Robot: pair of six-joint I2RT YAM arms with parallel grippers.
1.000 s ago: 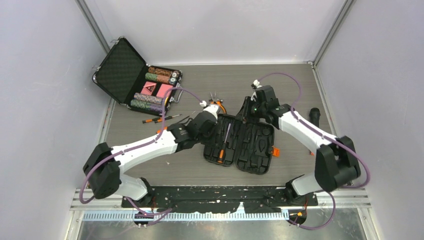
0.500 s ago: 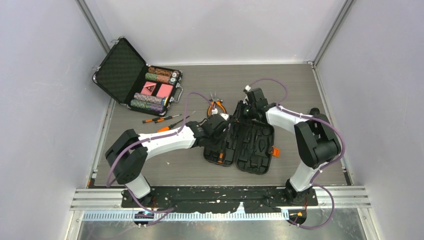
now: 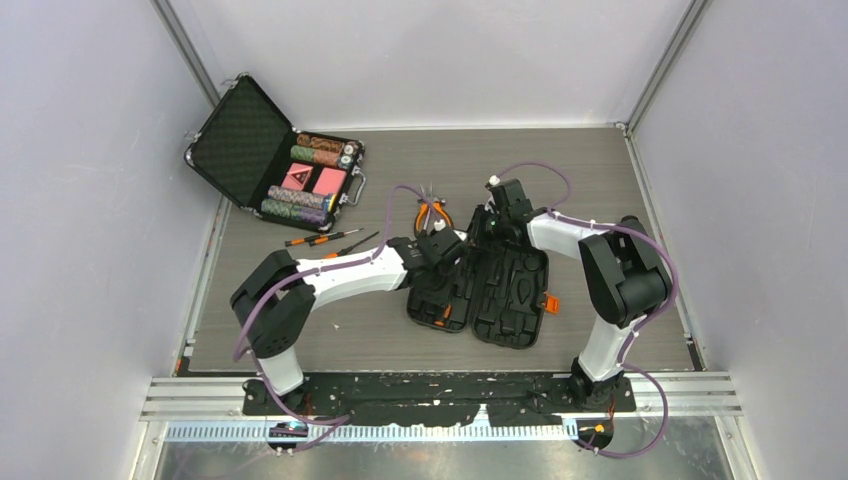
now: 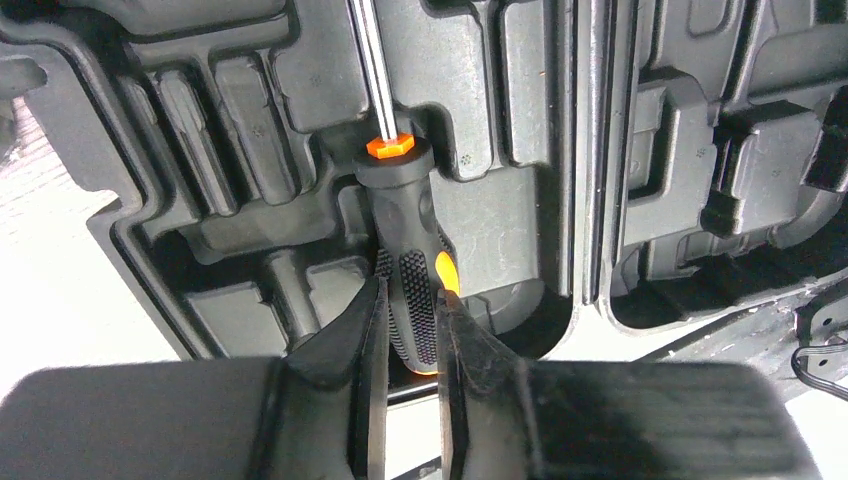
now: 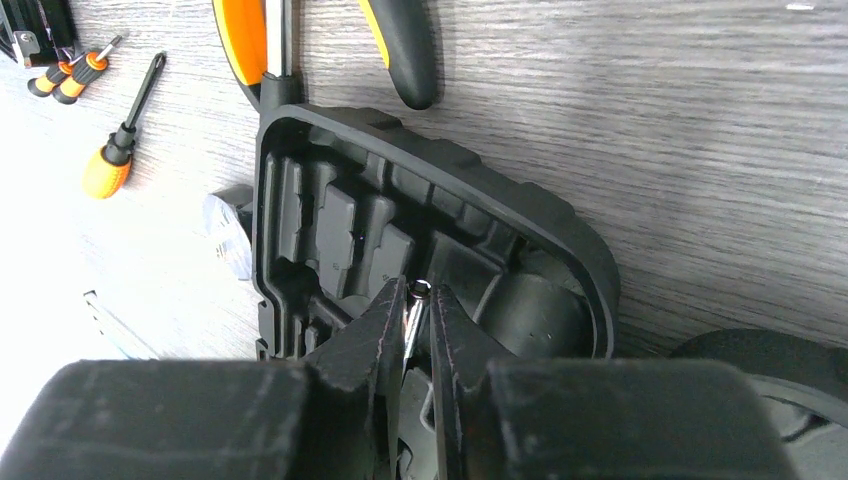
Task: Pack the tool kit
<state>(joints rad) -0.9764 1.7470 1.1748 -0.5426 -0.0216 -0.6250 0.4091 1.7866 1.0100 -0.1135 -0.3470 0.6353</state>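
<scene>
Black plastic clamshell tool kit (image 3: 514, 292) open mid-frame; left pincer (image 4: 410, 300) is nearly shut over orange-and-black screwdriver (image 4: 396, 190) handle, right pincer (image 5: 412, 300) pinches its steel shaft (image 5: 411, 322).

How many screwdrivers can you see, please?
4. One screwdriver lies in the open case, its handle at the left gripper. Two small ones lie side by side on the table left of the case, an orange-handled one beside them. Others may be hidden.

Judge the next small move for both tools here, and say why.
Probably press the screwdriver down into its moulded slot in the tool kit: the left tool is nearly shut over its handle, the right tool pinches its metal shaft, and it lies along that slot.
</scene>
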